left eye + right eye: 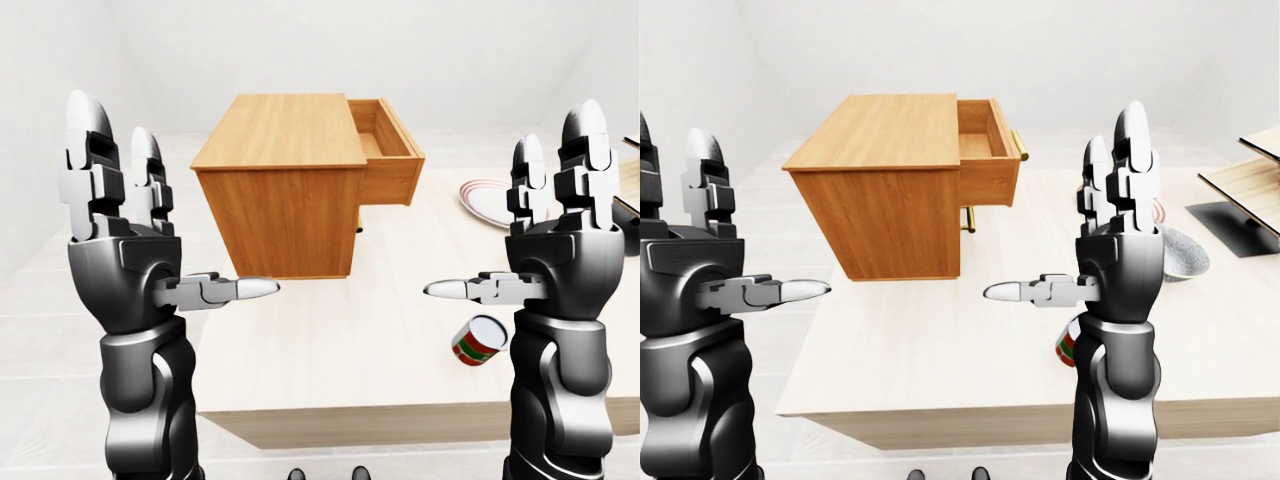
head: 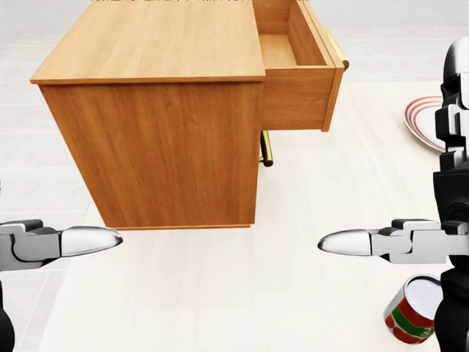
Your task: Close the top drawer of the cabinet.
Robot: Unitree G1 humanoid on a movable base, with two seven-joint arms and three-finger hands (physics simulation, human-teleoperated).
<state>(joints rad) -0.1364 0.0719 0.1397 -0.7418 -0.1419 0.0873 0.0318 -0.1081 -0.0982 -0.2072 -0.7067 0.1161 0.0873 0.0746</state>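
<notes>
One cabinet (image 2: pixel 154 117) – top drawer (image 2: pixel 297 73) pulled out; left hand (image 1: pixel 120 250) and right hand (image 1: pixel 560 245) spread open, holding nothing

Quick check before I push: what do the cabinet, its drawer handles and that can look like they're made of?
Cabinet: looks like wood, warm grain, satin finish. Top drawer: same wood, standing open. Handles: probably brass, shiny gold. Can: likely metal, pale lid and red-green label.

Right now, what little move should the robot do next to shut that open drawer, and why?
Probably reach the right hand up toward the face of the top drawer. The drawer sticks out of the cabinet to the head view's right, with its brass handle on the far end. Both hands are open and raised, touching nothing, and the left hand sits on the cabinet's closed side.
</notes>
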